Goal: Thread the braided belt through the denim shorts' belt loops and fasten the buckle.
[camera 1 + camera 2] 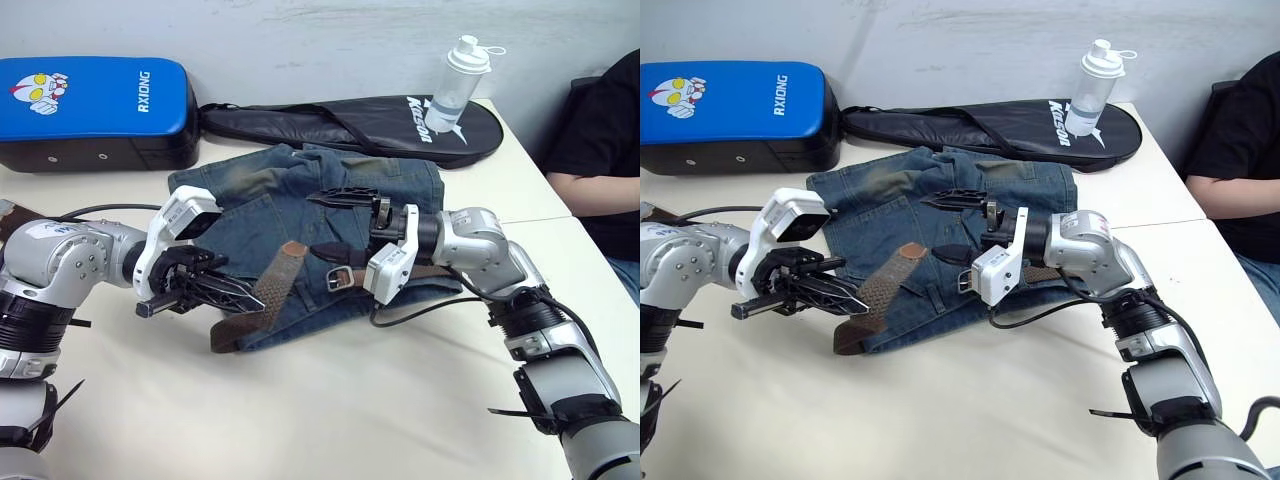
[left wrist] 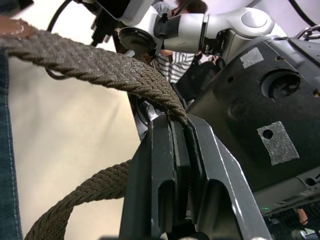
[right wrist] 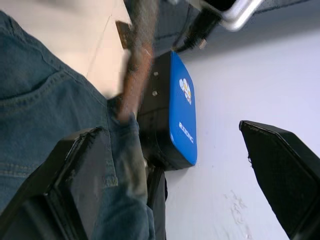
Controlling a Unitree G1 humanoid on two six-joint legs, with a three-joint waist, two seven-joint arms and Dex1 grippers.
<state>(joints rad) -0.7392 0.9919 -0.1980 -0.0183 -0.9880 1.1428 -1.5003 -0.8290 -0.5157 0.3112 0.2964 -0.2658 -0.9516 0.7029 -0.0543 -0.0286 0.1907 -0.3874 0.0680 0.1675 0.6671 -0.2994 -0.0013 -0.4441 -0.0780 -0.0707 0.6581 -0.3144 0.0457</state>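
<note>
Braided belt (image 1: pixel 262 297) is lying across the denim shorts (image 1: pixel 300 200); your left gripper (image 1: pixel 225 292) is pinching it, your right gripper (image 1: pixel 335 222) is gaping wide.

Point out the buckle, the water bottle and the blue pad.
buckle (image 1: pixel 340 278): left eye view, on the silver frame.
water bottle (image 1: pixel 452 92): left eye view, on the clear body.
blue pad (image 1: pixel 90 95): left eye view, on the blue top face.

Your head eyes look down over the table (image 1: pixel 300 420), sharing shorts (image 1: pixel 300 200) and both arms; your wrist cameras sit close, the left on the belt (image 2: pixel 90 65).
</note>
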